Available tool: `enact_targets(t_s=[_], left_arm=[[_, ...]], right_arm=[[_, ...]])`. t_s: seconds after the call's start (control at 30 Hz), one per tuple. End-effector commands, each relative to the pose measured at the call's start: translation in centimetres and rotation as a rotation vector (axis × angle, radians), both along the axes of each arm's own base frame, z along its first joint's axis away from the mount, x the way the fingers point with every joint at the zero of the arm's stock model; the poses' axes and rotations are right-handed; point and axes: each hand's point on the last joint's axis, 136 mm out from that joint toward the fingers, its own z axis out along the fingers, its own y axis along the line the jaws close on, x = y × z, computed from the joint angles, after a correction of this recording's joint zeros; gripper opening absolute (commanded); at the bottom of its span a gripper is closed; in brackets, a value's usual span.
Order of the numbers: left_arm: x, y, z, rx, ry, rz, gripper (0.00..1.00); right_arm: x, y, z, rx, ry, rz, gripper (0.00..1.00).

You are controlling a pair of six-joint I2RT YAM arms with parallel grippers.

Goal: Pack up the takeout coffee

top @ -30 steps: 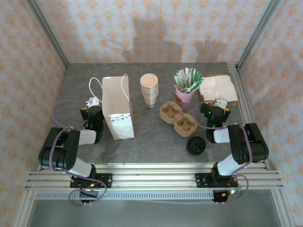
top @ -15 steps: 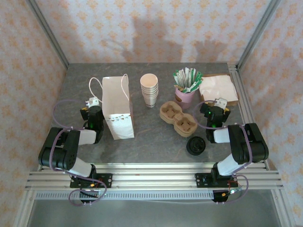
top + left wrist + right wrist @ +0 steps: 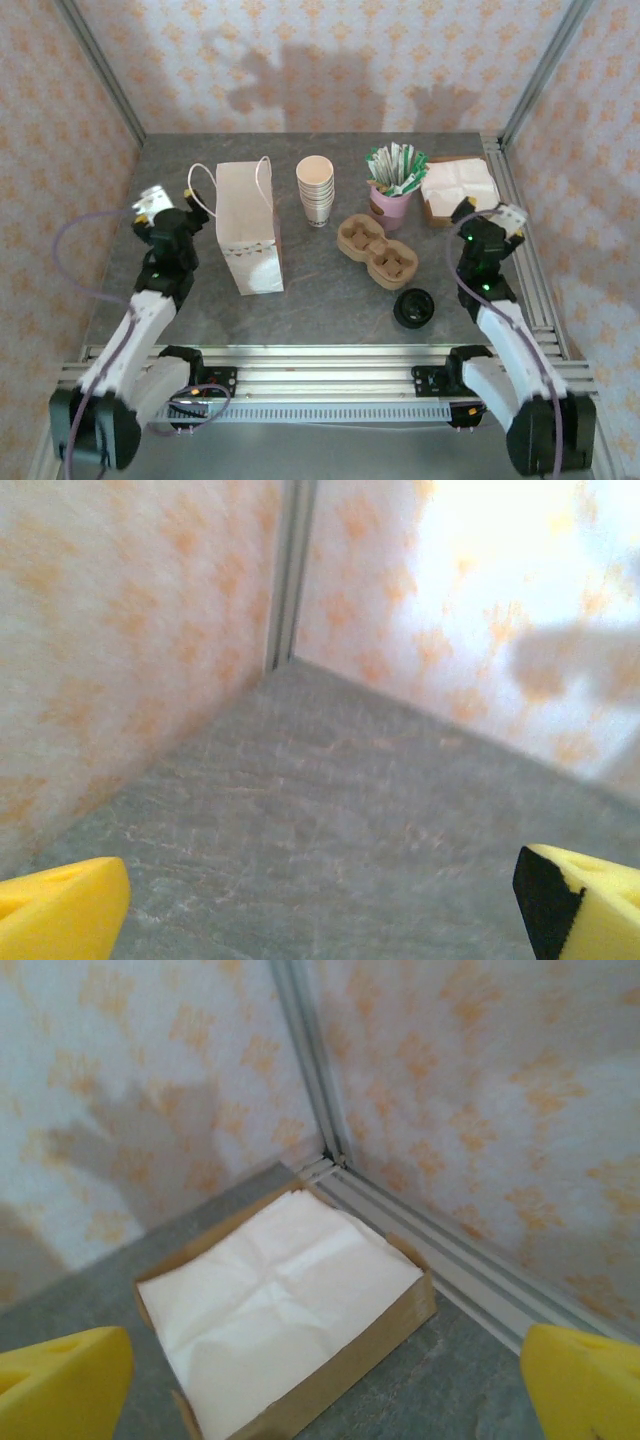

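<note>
Two arms stretch over a grey, stone-patterned tabletop [image 3: 330, 295]. It is boxed in by pale wallpapered walls [image 3: 330, 60] with an orange motif, with aluminium posts at the back corners and slotted rails along the near edge.

The left gripper [image 3: 320, 905] hangs with its yellow fingertips spread wide and nothing between them, facing bare table and the back-left corner. The right gripper [image 3: 320, 1380] is just as wide and just as empty. It looks at a shallow brown cardboard tray of white napkins [image 3: 290, 1300] tucked into the back-right corner.

Mid-table, from left to right:
- a white paper bag with cord handles [image 3: 248, 235]
- a stack of lidless cream paper cups [image 3: 315, 190], mouths up
- a brown pulp two-cup carrier [image 3: 376, 250] lying on a diagonal
- a pink cup stuffed with green-and-white sachets [image 3: 393, 185] behind it

Round black plastic lids [image 3: 414, 308] sit near the front, right of centre, close beside the right arm — tops up, axis vertical. Whether a pale cup stands beneath them cannot be told.
</note>
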Motion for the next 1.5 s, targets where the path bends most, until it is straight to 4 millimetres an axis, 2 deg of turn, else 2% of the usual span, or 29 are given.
enact_targets(t_s=[0.0, 0.07, 0.13, 0.2, 0.27, 0.33, 0.47, 0.63, 0.77, 0.87, 1.0, 1.13, 1.23, 1.3, 1.47], left_arm=[[-6.3, 1.9, -0.9, -0.198, 0.050, 0.187, 1.00], [-6.9, 0.8, 1.0, -0.217, 0.027, 0.083, 1.00], [-6.7, -1.4, 3.1, -0.194, 0.031, -0.084, 1.00], [-6.5, -3.1, 4.9, -0.176, 0.033, -0.203, 1.00], [-6.3, -4.6, 5.8, -0.165, 0.057, -0.296, 1.00], [-5.9, -5.4, 5.6, -0.176, 0.097, -0.338, 1.00], [-5.6, -5.9, 3.6, -0.215, 0.149, -0.355, 1.00], [-5.6, -6.9, 3.2, -0.231, 0.127, -0.412, 1.00], [-6.0, -7.1, 2.5, -0.249, 0.137, -0.421, 1.00], [-6.3, -6.8, 2.3, -0.259, 0.134, -0.395, 1.00], [-6.5, -6.1, 2.1, -0.258, 0.129, -0.359, 1.00], [-6.6, -5.8, 2.0, -0.253, 0.135, -0.339, 1.00], [-6.8, -5.4, 1.9, -0.248, 0.136, -0.320, 1.00], [-6.8, -5.4, 1.8, -0.247, 0.137, -0.319, 1.00], [-6.8, -5.4, 1.6, -0.247, 0.147, -0.317, 0.99]], right_arm=[[-5.1, -1.0, -1.8, 0.116, 0.126, -0.083, 0.99], [-6.2, -0.3, 0.9, 0.172, 0.057, -0.037, 0.99], [-7.1, 0.5, 4.0, 0.235, -0.005, 0.006, 0.99], [-6.9, 2.2, 6.9, 0.265, -0.016, 0.111, 0.99], [-6.0, 4.4, 9.3, 0.300, 0.007, 0.241, 0.99], [-4.7, 7.2, 11.4, 0.352, 0.049, 0.383, 0.99], [-2.2, 12.3, 14.4, 0.473, 0.149, 0.595, 0.89], [-0.4, 19.0, 16.8, 0.314, 0.191, 0.686, 0.77], [1.8, 25.7, 16.1, 0.244, 0.263, 0.751, 0.65], [3.0, 29.8, 15.2, 0.173, 0.305, 0.769, 0.58], [4.9, 33.5, 13.1, 0.150, 0.377, 0.758, 0.50], [6.7, 35.8, 10.2, 0.155, 0.434, 0.720, 0.45], [7.8, 36.5, 7.9, 0.159, 0.471, 0.671, 0.40], [8.5, 36.7, 6.4, 0.153, 0.493, 0.635, 0.39], [9.6, 36.1, 4.4, 0.124, 0.510, 0.555, 0.35]])
